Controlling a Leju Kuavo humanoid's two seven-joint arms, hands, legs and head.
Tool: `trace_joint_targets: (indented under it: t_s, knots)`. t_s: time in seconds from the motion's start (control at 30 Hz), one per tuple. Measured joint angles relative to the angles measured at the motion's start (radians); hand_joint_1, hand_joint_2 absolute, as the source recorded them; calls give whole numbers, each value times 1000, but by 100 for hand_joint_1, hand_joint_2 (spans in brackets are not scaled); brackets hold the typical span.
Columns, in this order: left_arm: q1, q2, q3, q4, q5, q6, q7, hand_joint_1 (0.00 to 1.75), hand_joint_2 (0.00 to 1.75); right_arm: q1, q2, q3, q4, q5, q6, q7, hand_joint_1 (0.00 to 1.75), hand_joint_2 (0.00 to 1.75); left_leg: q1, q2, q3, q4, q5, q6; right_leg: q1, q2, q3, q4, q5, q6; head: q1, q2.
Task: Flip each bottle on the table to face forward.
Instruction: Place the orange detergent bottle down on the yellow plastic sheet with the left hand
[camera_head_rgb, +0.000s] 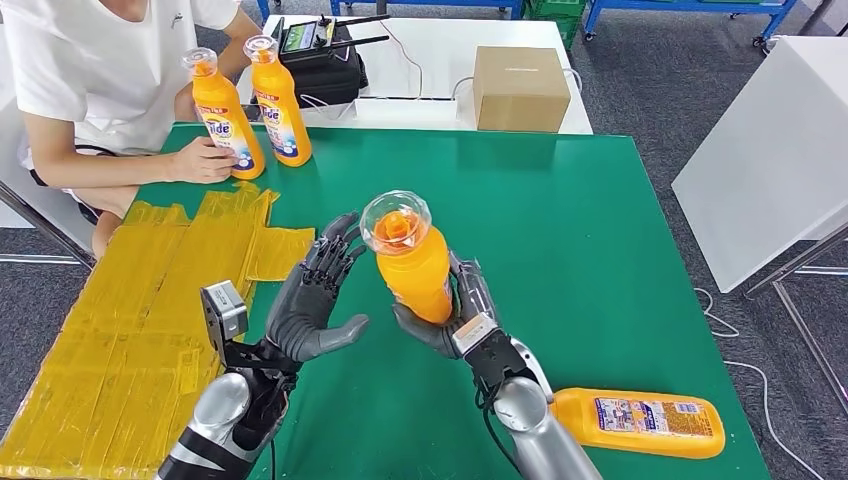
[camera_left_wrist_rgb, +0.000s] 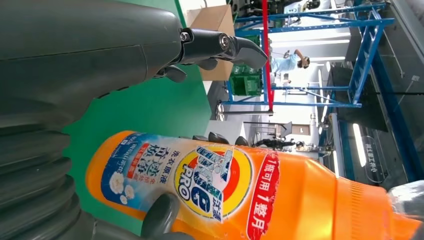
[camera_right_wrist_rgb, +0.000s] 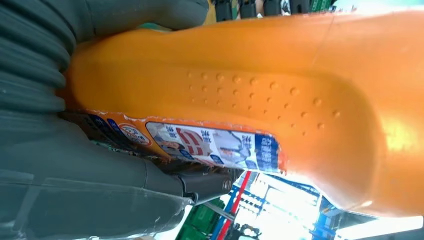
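Note:
My right hand grips an orange detergent bottle upright above the middle of the green table. Its clear cap points up toward me. In the left wrist view the bottle's front label faces my left hand. The right wrist view has the bottle's dimpled side close up. My left hand stands open just left of the bottle, fingers spread, not touching it. Another orange bottle lies on its side at the table's near right. Two more bottles stand at the far left.
A person sits at the table's far left, one hand on the leftmost standing bottle. Yellow tape sheets cover the table's left part. Behind on a white table are a cardboard box and a black case.

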Motion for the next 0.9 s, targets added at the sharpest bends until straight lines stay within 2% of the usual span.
trace_joint_targets:
  t_s: [0.27,0.43,0.67,0.9]
  knots:
    - [-3,1,0,7,5,-1,1,0,175,-9,5,22,14,10,-11,1,175,175,0,0,0,0,0,0,0,0,0,0,0,0,0,0]
    - [-3,1,-20,9,7,-13,-1,0,175,-28,12,34,40,50,-80,2,175,175,0,0,0,0,0,0,0,0,0,0,0,0,0,0]
    - [-15,-1,-73,9,-28,17,-15,0,175,-75,42,67,126,86,-115,6,175,175,0,0,0,0,0,0,0,0,0,0,0,0,0,0]
    - [-24,-1,-82,9,-36,39,-24,0,175,-132,70,101,251,89,-148,16,175,175,0,1,0,0,0,0,0,0,0,0,0,0,0,0]
